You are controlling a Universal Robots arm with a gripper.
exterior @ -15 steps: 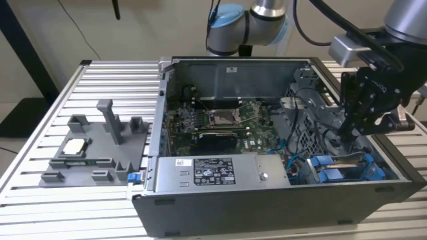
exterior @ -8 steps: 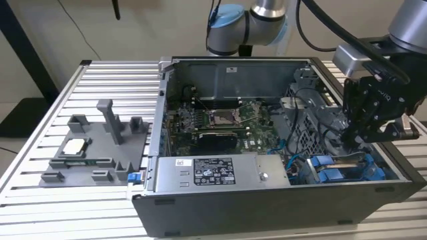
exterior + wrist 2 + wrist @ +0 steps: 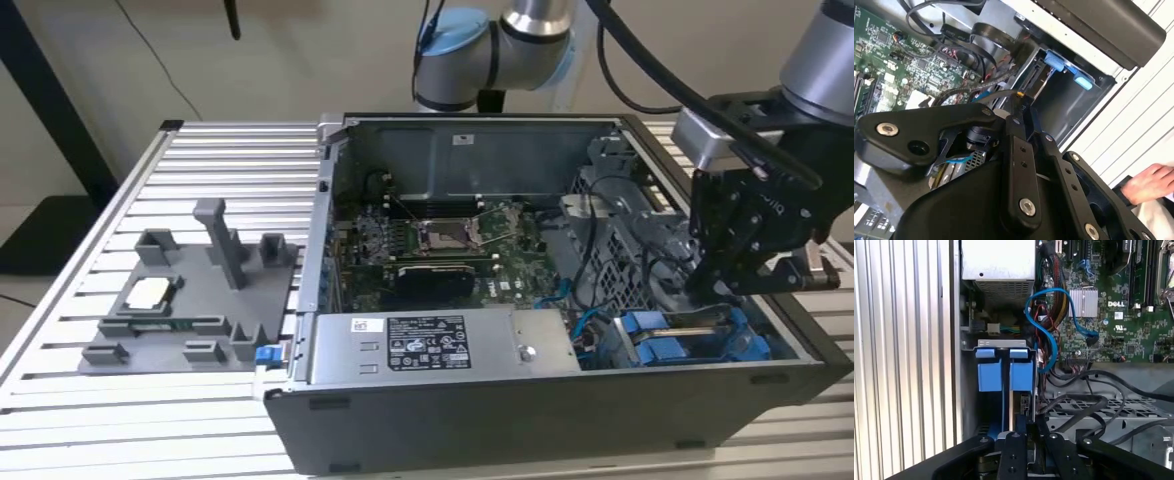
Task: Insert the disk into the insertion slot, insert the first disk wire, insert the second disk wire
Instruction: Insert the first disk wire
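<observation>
**DISK SEATED IN BAY, GRIPPER DIRECTLY ABOVE IT**

Reference object: the grey power-supply box (image 3: 441,345), which lies along the near wall of the open computer case (image 3: 534,430).

1. The disk (image 3: 654,345) stands on edge inside the insertion slot (image 3: 968,390). It is just beside the power-supply box, on the exterior view's right of it. In the first wrist view, the two tabs of its blue carrier (image 3: 1004,372) sit side by side at the mouth of the slot.

2. The gripper (image 3: 710,295) hangs over the disk, on the same side of the power-supply box, and points down into the case. It is nearly closed, but whether it touches the disk cannot be told.

3. A blue cable (image 3: 1046,332) loops out from just beside the power-supply box towards the motherboard (image 3: 1119,315). Whether either end is plugged in cannot be told. No part of it is seen to reach the disk.

4. The motherboard lies behind the power-supply box, deeper in the case.

5. A grey fixture tray (image 3: 187,300) rests on the slatted table (image 3: 80,400). It is outside the case and well apart from the power-supply box, on the exterior view's left.

6. A person's hand (image 3: 1149,182) is seen in the second wrist view, outside the case.
</observation>
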